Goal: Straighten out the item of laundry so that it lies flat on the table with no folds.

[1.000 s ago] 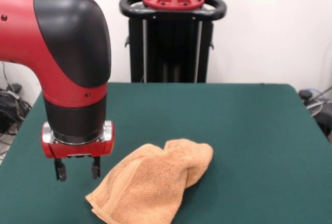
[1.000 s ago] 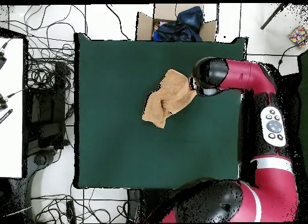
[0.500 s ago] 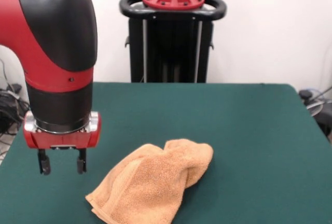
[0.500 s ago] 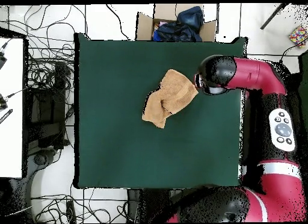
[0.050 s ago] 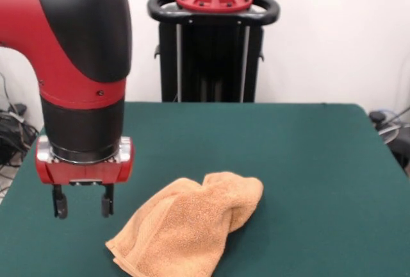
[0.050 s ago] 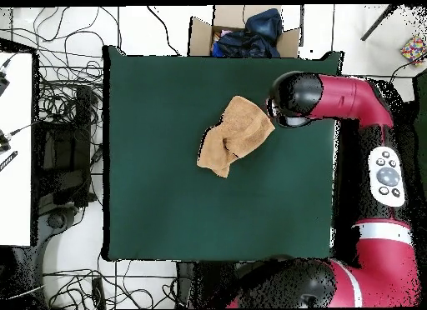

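An orange-tan towel (image 5: 192, 226) lies crumpled and folded over itself on the dark green table (image 5: 307, 161), near the front edge in the front view. From overhead the towel (image 6: 233, 136) sits in the upper middle of the table (image 6: 167, 198). My gripper (image 5: 82, 204) hangs open well above the felt, to the left of the towel and apart from it, holding nothing. In the overhead view the arm's head (image 6: 293, 98) hides the gripper, right beside the towel's right corner.
A cardboard box (image 6: 242, 32) with dark clothes stands beyond the table's top edge in the overhead view. Cables (image 6: 58, 107) and equipment lie on the floor at the left. The arm's red links (image 6: 375, 173) run along the table's right side.
The gripper swung away from the towel to the left, then came partway back toward it. It stayed open throughout. The towel has not moved.
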